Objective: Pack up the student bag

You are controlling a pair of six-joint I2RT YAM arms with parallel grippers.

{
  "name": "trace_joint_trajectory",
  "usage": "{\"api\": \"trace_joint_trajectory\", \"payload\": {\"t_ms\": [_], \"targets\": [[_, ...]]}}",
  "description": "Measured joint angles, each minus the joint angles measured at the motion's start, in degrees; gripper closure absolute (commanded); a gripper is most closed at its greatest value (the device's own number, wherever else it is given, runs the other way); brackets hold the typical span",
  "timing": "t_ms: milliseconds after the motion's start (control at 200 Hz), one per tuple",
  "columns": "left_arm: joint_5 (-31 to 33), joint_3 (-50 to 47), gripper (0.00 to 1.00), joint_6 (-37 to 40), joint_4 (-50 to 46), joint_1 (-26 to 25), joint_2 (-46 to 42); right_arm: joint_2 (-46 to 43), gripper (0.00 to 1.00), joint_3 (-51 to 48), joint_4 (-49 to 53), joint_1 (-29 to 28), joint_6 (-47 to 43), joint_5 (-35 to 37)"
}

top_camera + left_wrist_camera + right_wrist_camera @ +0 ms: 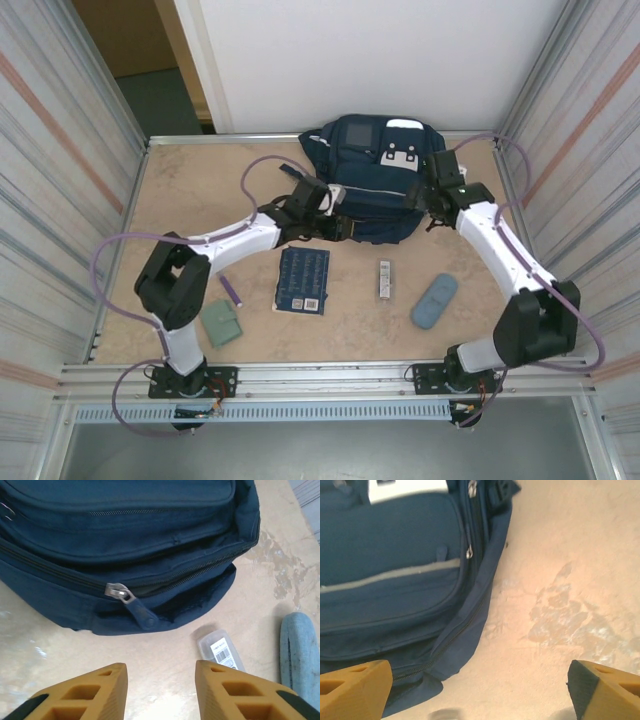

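The student bag (pixel 375 180) is a large navy backpack lying at the back centre of the table. My left gripper (pixel 325 207) is at its front left corner, and my right gripper (pixel 432 196) is at its right side. In the left wrist view the left gripper (pixel 161 680) is open over bare table, just short of the bag (pixel 125 540) and its silver zipper pull (pixel 120 593). The right gripper (pixel 480 680) stands wide open beside the bag's edge (pixel 395 570), with its pale stripe (pixel 390 575) in sight. Neither gripper holds anything.
In front of the bag lie a flat dark-blue book (pixel 303 281), a clear case with a barcode label (pixel 384 279), and a grey-blue pouch (pixel 434 301). A green wallet (pixel 221 324) and a purple pen (pixel 231 290) lie near the left arm. Corrugated walls close both sides.
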State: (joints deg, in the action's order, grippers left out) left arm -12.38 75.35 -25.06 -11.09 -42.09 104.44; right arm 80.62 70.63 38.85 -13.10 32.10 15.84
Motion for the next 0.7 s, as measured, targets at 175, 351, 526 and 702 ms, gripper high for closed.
{"api": "trace_joint_trajectory", "payload": {"t_ms": [175, 351, 526, 702], "targets": [[7.8, 6.49, 0.47, -5.53, -8.61, -4.61, 3.67, -3.04, 0.35, -3.65, -5.03, 10.23, -0.09, -10.36], [15.45, 11.89, 0.52, -9.4, -15.19, -6.05, 6.91, -4.31, 0.38, -8.26, -9.35, 11.8, 0.22, -22.18], [19.23, 15.89, 0.56, -11.04, -17.66, -5.92, 10.62, -6.71, 0.39, -8.94, -12.39, 10.8, -0.02, -27.02], [20.76, 18.95, 0.57, -11.87, -17.86, -6.23, 13.22, -9.55, 0.39, -9.81, -13.99, 10.78, -0.98, -28.15]]}}
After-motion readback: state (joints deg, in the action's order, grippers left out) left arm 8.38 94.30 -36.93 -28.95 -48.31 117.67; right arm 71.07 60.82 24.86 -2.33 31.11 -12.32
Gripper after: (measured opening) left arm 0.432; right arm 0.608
